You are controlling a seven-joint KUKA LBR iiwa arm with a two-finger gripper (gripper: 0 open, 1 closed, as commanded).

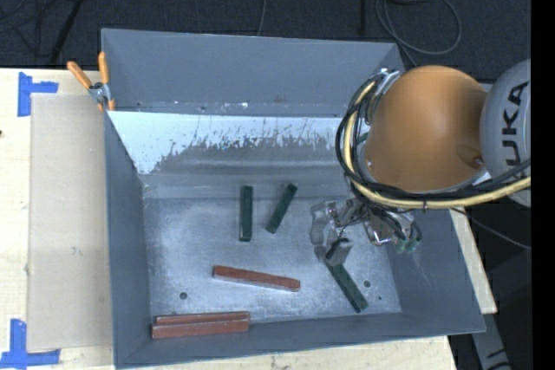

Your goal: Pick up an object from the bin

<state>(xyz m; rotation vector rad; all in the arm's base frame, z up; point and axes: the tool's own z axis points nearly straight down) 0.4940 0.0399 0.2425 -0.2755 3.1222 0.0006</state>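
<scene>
My gripper (pixel 334 249) hangs low at the right side of the bin, its metal body partly hidden under the orange dome. A dark fingertip (pixel 336 250) touches or nearly touches the upper end of a dark green bar (pixel 348 287) that lies slanted on the bin floor just below it. Something small and green (pixel 408 246) shows at the gripper's right side; what it is I cannot make out. Whether anything sits between the fingers is hidden.
Two more dark green bars (pixel 246 213) (pixel 281 208) lie near the bin's middle. A reddish-brown bar (pixel 256 277) lies left of the gripper, and a longer one (pixel 200 324) rests along the front wall at the left.
</scene>
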